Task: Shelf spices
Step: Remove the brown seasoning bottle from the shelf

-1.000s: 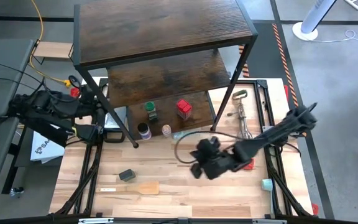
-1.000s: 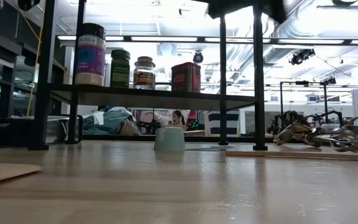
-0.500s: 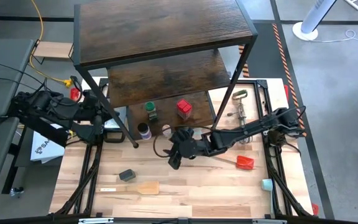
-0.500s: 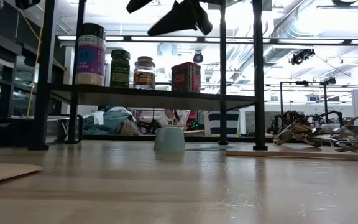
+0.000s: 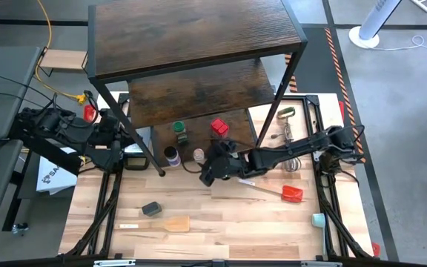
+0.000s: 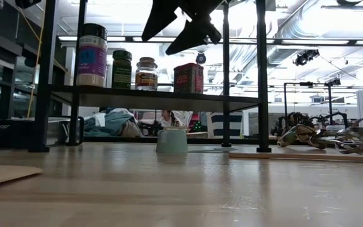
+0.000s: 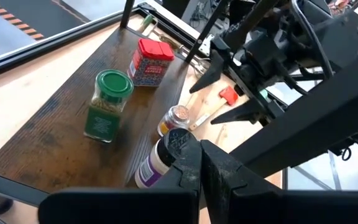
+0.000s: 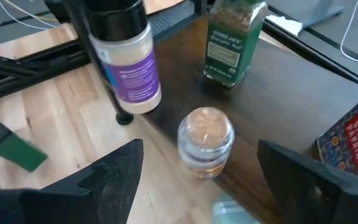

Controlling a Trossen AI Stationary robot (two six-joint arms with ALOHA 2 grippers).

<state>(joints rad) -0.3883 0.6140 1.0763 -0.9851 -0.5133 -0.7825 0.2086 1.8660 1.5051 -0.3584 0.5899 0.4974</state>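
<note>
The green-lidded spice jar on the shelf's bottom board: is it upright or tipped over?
Upright. The green-lidded jar stands on its base on the shelf, lid uppermost and label facing sideways.

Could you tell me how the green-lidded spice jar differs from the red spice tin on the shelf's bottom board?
The green-lidded jar is clear, round and tall, showing greenish contents; the red tin is opaque, boxy and squatter. The jar has a round green lid; the tin's top is red and rectangular. The jar's label is green, the tin's dark and patterned. Both stand upright on the shelf's bottom board, untouched, with the open right gripper nearer a small clear jar.
</note>
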